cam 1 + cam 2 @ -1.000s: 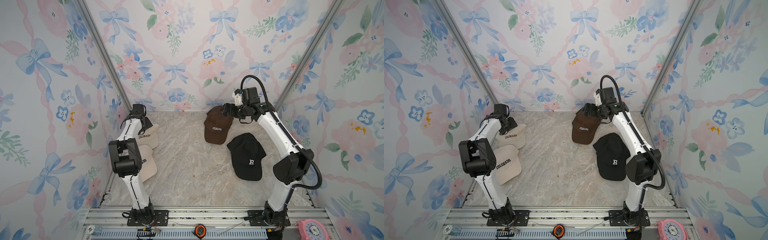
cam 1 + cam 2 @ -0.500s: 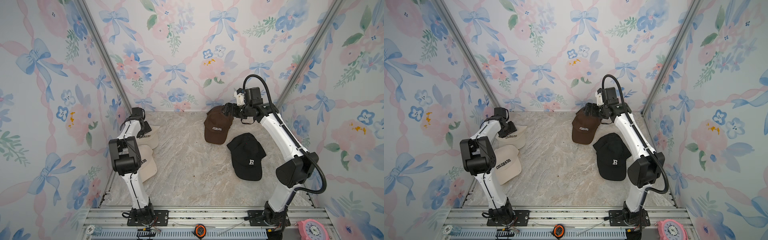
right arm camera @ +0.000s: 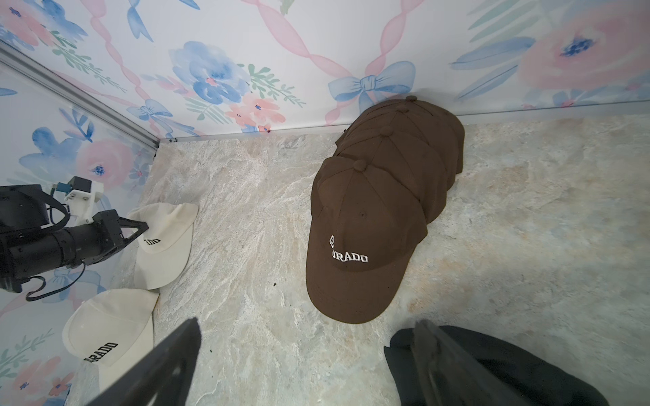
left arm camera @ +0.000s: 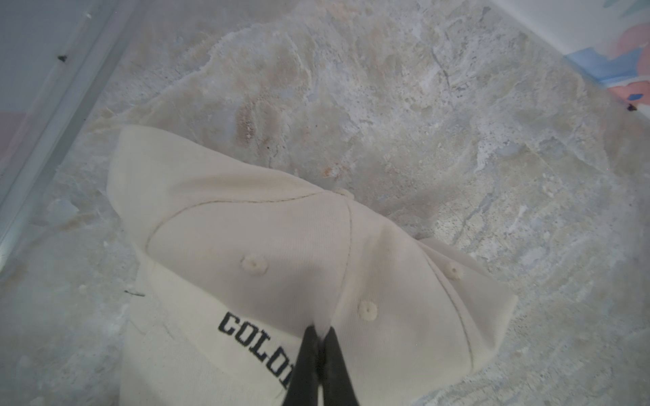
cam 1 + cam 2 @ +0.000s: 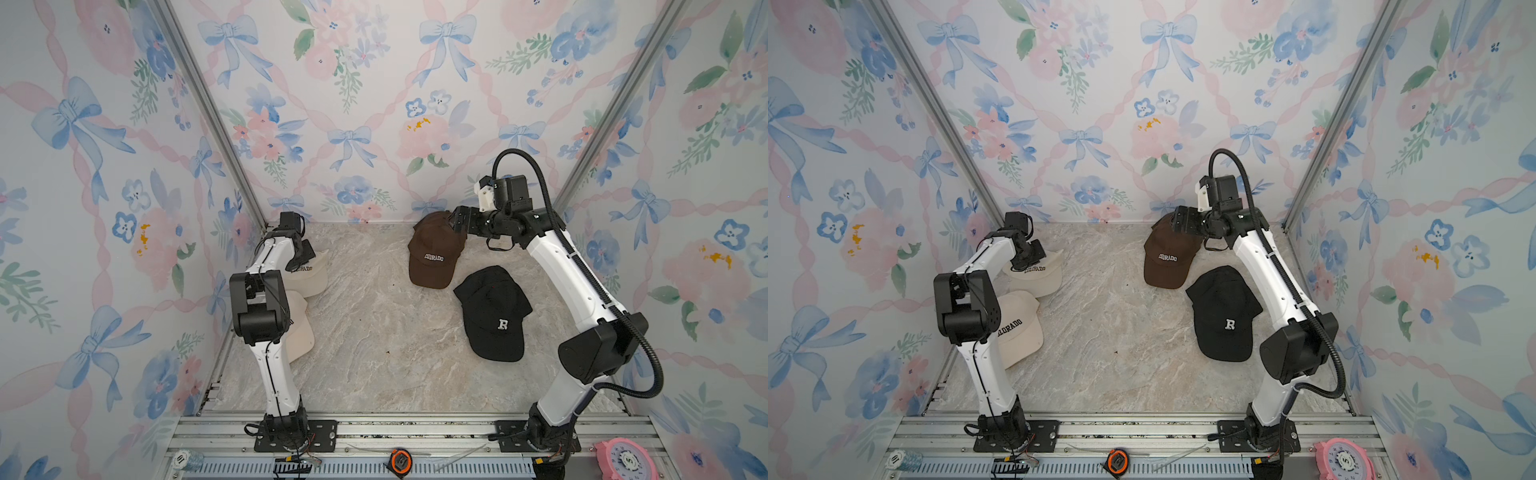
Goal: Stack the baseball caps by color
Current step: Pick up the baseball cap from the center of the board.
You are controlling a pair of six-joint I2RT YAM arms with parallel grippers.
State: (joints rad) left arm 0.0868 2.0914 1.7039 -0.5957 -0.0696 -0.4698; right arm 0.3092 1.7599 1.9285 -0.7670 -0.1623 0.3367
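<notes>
Where floral walls [image 5: 374, 104] enclose it, marble-patterned floor [image 5: 365, 332].

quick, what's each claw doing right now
Left claw: shut, pinching the crown of the far cream cap.
Right claw: open, holding nothing, above the brown cap stack.

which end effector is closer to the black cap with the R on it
Right. The right end effector hangs open over the back of the table, with the black cap just in front of it. The left end effector pinches a cream cap across the table.
</notes>
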